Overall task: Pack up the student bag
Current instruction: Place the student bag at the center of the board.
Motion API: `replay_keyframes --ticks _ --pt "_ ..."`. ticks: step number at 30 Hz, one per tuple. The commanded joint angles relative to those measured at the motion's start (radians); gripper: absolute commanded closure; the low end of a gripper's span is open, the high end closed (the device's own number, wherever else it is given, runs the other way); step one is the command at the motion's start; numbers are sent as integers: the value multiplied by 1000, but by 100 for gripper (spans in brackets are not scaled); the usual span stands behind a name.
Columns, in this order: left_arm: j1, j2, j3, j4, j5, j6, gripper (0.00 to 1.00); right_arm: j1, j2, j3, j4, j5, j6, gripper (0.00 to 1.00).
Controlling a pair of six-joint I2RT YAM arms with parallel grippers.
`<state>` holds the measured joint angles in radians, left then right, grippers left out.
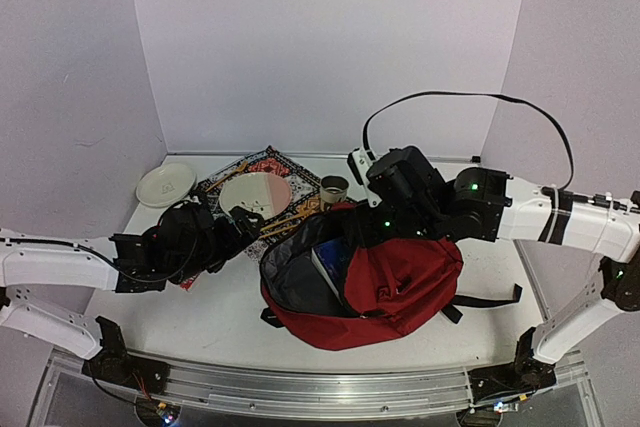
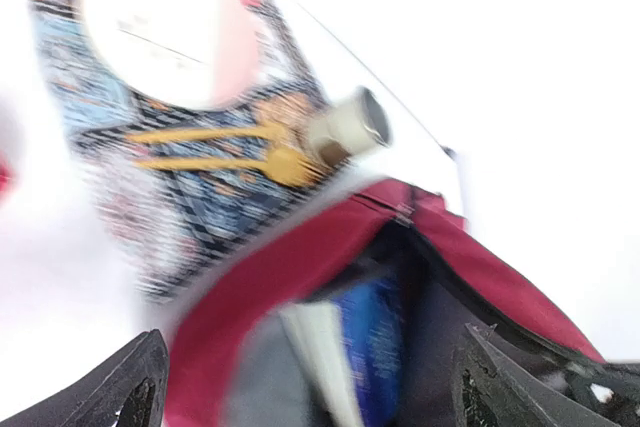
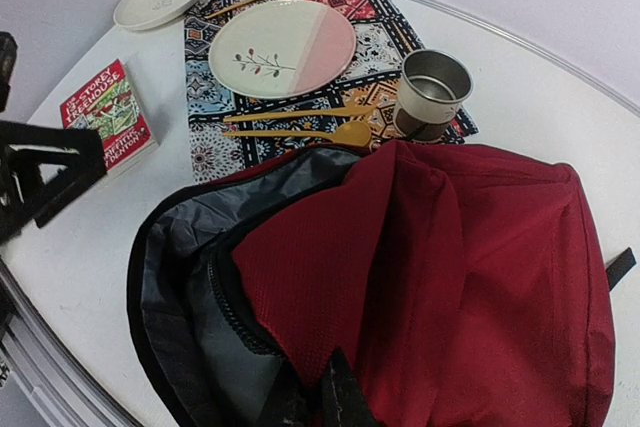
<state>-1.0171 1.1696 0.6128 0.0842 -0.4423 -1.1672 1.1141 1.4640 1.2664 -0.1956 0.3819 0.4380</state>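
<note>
The student bag [image 1: 400, 282] lies in the middle of the table [image 1: 200, 307], mouth open to the left; it looks soft and floppy, so it will likely sag where nothing holds it; the zipper rim [image 3: 225, 307] seems best to grab. The right gripper [image 3: 320, 397] is pinched tight on its red cloth; the left gripper [image 2: 310, 347] has fingers [image 2: 130, 387] wide apart, empty.

The student bag [image 3: 470, 277] was matt red cloth. The cup [image 3: 433, 92] was dull metal; the plate [image 3: 283, 47] looked smoothly glazed.
</note>
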Motion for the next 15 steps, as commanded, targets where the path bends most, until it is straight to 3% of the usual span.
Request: replay_keyframes --ticks 1,8,15 --pt "94 -120 -54 -223 -1 53 1 1 -56 -32 -25 43 31 97" --pt "292 -173 -4 -425 41 227 1 -6 -89 -78 -54 68 42 94" --pt "566 -127 40 -461 164 370 1 -8 -68 -79 -60 -23 60 92"
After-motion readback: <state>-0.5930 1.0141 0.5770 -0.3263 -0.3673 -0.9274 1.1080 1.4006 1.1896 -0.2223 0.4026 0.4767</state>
